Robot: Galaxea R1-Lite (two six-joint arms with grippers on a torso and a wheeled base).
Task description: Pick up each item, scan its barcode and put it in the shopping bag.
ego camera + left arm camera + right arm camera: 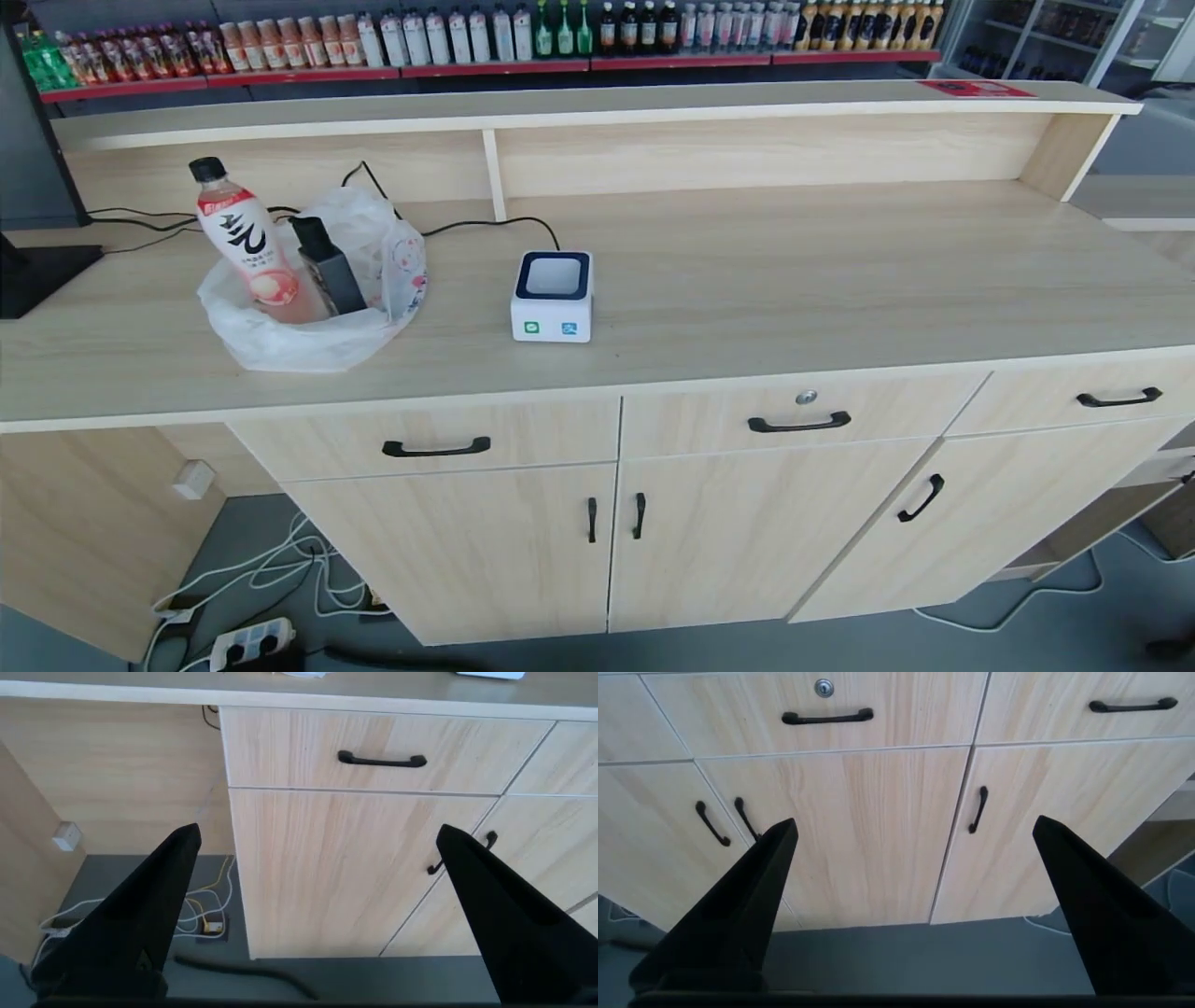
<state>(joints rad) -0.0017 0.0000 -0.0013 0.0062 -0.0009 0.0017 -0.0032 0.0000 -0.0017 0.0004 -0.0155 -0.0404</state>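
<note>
A white plastic shopping bag point(280, 336) sits on the left of the wooden counter point(747, 271). Inside it a pink-labelled drink bottle point(245, 235) with a black cap leans left, and a dark box-shaped item point(327, 266) stands beside it. A white cube barcode scanner point(553, 296) with a dark top window rests just right of the bag. My left gripper point(318, 915) hangs open in front of the cabinet's left drawer, below counter level, holding nothing. My right gripper point(915, 915) is likewise open before the cabinet doors, with nothing between its fingers.
A raised back ledge point(597, 107) runs along the counter's far side. Black cables point(467, 224) trail behind the bag and scanner. A dark monitor stand point(37, 271) occupies the far left. Cabinet drawers and doors point(616, 523) face me; a power strip and cords point(252, 639) lie on the floor.
</note>
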